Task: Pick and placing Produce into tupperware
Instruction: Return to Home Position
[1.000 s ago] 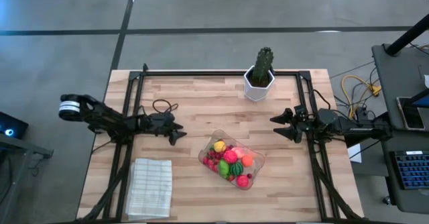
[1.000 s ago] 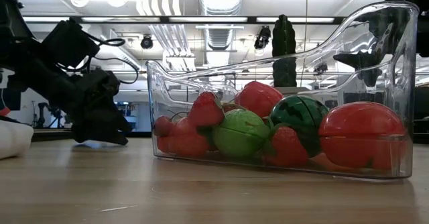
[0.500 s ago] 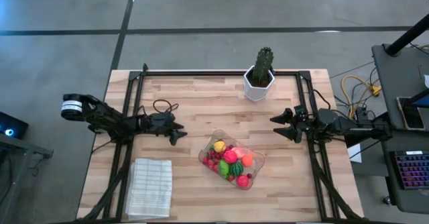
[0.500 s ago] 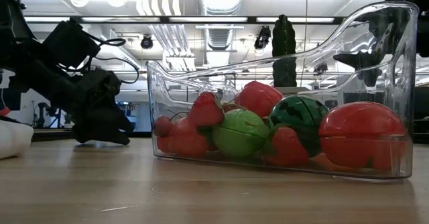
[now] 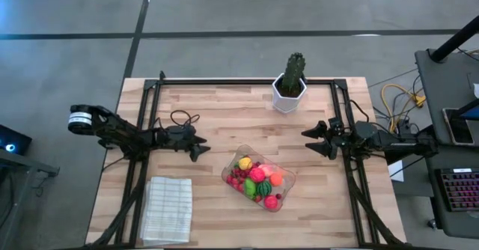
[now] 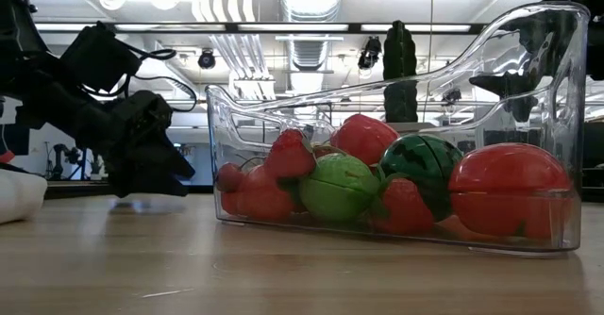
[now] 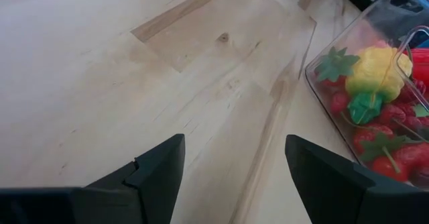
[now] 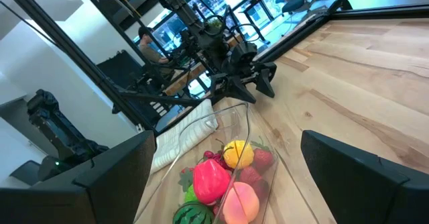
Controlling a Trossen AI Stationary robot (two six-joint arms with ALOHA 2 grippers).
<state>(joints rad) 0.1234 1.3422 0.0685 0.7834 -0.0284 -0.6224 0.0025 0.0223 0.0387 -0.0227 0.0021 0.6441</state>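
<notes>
The clear tupperware (image 5: pixel 288 177) stands on the wooden table, right of centre and near the front. The produce (image 5: pixel 256 177) lies inside it: red berries, a green striped melon ball (image 6: pixel 425 164), a yellow piece (image 7: pixel 379 70), and pink, orange and green pieces. My left gripper (image 5: pixel 198 147) hovers low over the table to the left of the tupperware. It is open, with only bare wood between its fingers (image 7: pixel 161 163). My right gripper (image 5: pixel 316 140) waits open at the table's right side, pointing level toward the tupperware (image 8: pixel 244 127).
A cactus in a white pot (image 5: pixel 290 85) stands at the far edge. A white folded ribbed cloth (image 5: pixel 166 207) lies at the near left corner. Black frame rails (image 5: pixel 142 130) run along both table sides. A loose dark cable (image 5: pixel 179 119) lies behind my left gripper.
My left gripper has tipped its fingertips up a little from the table, staying where it was and staying open.
</notes>
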